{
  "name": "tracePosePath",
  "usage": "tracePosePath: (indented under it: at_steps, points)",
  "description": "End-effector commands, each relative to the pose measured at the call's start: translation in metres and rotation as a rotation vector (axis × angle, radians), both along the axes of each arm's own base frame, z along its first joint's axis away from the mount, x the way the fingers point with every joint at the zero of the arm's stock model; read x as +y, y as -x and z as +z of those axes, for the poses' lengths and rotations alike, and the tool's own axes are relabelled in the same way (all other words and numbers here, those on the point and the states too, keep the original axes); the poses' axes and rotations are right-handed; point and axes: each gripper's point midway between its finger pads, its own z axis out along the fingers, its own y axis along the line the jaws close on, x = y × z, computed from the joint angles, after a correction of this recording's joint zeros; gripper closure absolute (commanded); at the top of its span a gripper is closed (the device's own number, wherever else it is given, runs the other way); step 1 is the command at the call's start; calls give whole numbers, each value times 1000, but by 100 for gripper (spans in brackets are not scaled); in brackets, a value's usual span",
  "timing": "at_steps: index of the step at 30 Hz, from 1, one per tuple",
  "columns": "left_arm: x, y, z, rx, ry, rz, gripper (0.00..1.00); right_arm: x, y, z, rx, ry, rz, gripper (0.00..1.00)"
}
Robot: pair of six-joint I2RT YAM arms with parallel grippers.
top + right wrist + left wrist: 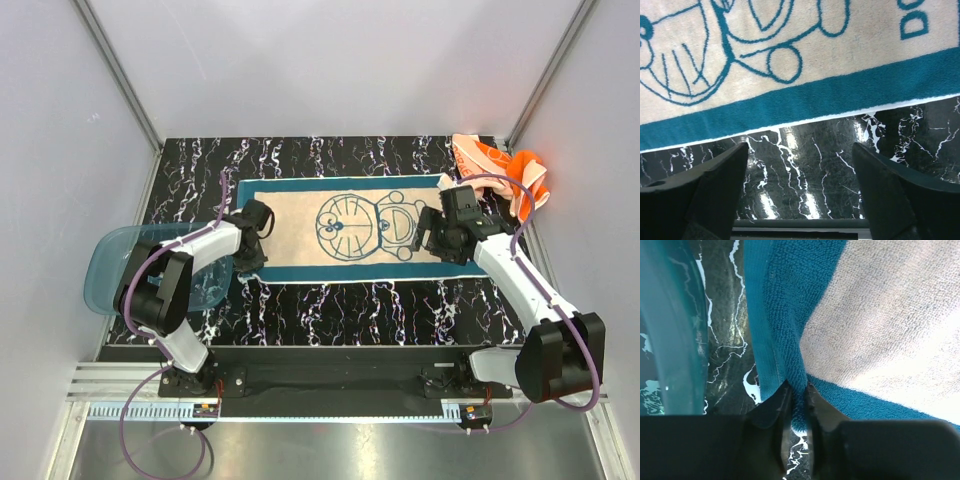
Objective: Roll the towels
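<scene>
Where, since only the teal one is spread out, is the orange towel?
Top view: the orange towel lies crumpled at the table's far right corner, beyond the teal towel's right end and the right gripper.

Translucent blue tray (104, 268) at left edge of black marbled table (400, 310)

Teal-bordered cream towel (300, 228), orange towel (490, 158)

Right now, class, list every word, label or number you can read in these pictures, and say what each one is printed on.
"DO": teal capitals on the cream face of the teal towel, in the right wrist view. The picture's edge cuts them off, so the rest of the word is unseen.
White print on the orange towel: too small to read.
Nothing else is legible.
</scene>
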Motion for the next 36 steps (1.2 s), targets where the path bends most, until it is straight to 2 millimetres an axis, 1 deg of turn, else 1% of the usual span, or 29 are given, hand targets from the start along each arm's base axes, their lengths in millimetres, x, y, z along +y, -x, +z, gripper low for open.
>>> tracePosePath:
  at_steps: [1,2,3,5,6,9,11,12,14,15,16,18,19,22,24,26,28,29,31,35,36]
  points:
    - [10,11,-16,66,-47,-6,84,-10,-7,2,-28,27,-70,14]
    - [10,11,-15,69,-46,-11,89,-20,-8,1,-25,46,-113,16]
    - [9,9,-13,66,-41,-24,92,-32,-7,-2,-18,65,-160,17]
    - [8,9,-11,67,-38,-40,92,-47,-8,-5,-11,36,-229,21]
    - [8,8,-9,64,-38,-52,91,-65,-7,-12,5,3,-297,21]
    - [6,7,-4,52,-24,-76,91,-93,-4,-25,40,4,-410,24]
    - [4,7,-3,49,-13,-90,91,-101,-5,-31,76,-6,-478,24]
    - [2,6,-1,44,-4,-106,91,-99,-12,-27,74,-48,-485,24]
    - [0,5,2,43,6,-127,91,-108,-21,-31,84,-57,-523,23]
    - [-3,5,4,44,17,-137,91,-121,-25,-30,83,-18,-554,23]
    - [-4,5,5,43,25,-146,91,-136,-23,-40,126,7,-576,23]
    - [-7,6,12,31,47,-160,92,-151,-17,-53,165,27,-606,24]
    - [-9,7,14,26,57,-164,92,-164,-12,-60,185,29,-635,24]
    - [-14,10,18,9,93,-177,91,-173,-4,-78,225,31,-650,24]
    - [-16,10,20,1,105,-182,91,-177,-4,-88,252,37,-653,25]
    - [-18,10,20,-1,117,-191,92,-181,-7,-91,258,50,-658,25]
    - [-19,9,20,-4,124,-193,92,-181,-8,-97,274,46,-660,28]
    - [-20,8,20,-5,125,-194,92,-180,-10,-98,273,38,-659,33]
    - [-21,8,19,-3,131,-196,92,-179,-13,-103,278,26,-658,37]
    - [-23,7,16,0,137,-200,93,-178,-15,-112,290,22,-649,55]
    - [-23,6,17,-1,137,-200,95,-177,-15,-112,290,14,-641,68]
